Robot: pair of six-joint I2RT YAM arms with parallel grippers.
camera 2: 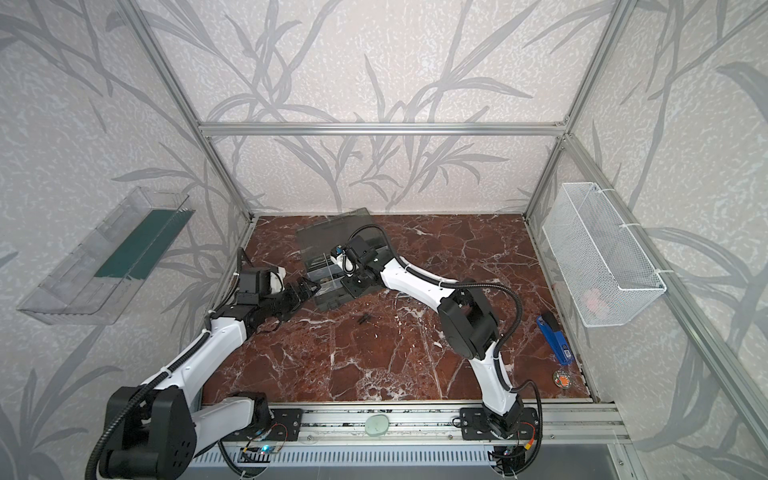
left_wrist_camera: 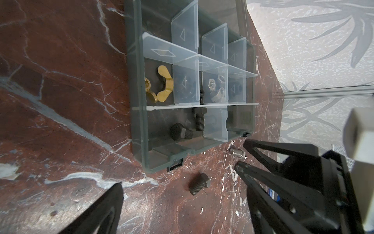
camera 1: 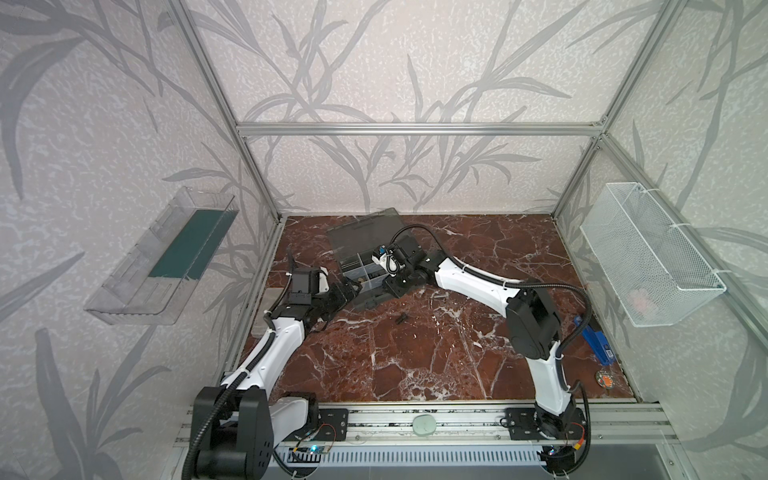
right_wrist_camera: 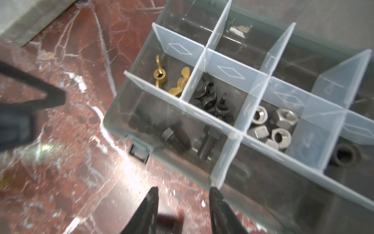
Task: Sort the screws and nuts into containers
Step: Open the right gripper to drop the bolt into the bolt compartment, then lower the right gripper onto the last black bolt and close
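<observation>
The dark grey organizer case (left_wrist_camera: 137,85) sat with its lid open toward the back of the marble table (camera 1: 415,357), left of centre. Its cells (right_wrist_camera: 226,71) held sorted hardware: brass wing nuts (right_wrist_camera: 172,83), black nuts (right_wrist_camera: 211,99) and silver hex nuts (right_wrist_camera: 271,125) each had a cell, and two black screws (right_wrist_camera: 176,139) lay in the front one. A loose black screw (left_wrist_camera: 199,184) and a silver screw (left_wrist_camera: 236,153) lay on the marble just outside. The left gripper (left_wrist_camera: 178,174) gaped wide and empty. The right gripper (right_wrist_camera: 184,191) was partly parted near the case corner. A blurred dark screw (right_wrist_camera: 168,220) showed in the gap without spanning it.
</observation>
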